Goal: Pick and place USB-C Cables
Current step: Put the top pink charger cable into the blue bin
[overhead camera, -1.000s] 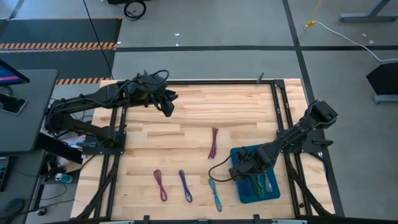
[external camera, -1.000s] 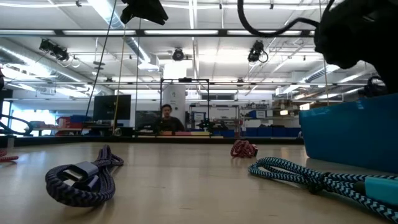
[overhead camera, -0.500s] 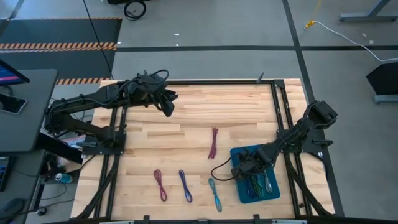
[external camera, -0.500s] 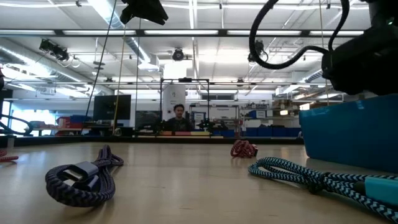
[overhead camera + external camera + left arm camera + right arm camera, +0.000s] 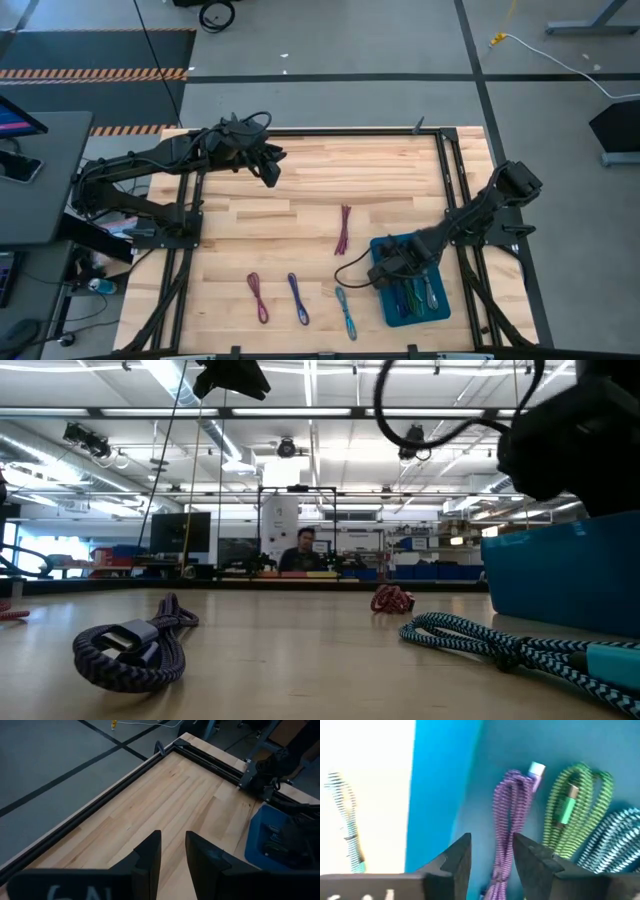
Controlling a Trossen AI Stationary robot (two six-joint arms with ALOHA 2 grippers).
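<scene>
The right gripper [image 5: 492,855] hangs over the blue plastic bin [image 5: 385,250], fingers slightly apart, empty, a braided purple cable [image 5: 507,820] beneath them beside a green cable [image 5: 572,807] and a teal cable [image 5: 615,840]. Four more braided cables lie on the wooden bench [image 5: 300,190]. The left gripper [image 5: 172,857] waits parted at the far side.

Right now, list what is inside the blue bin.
Inside the blue bin lie a purple cable, a green cable and a teal cable. The right pincer and arm cover the rest.
</scene>
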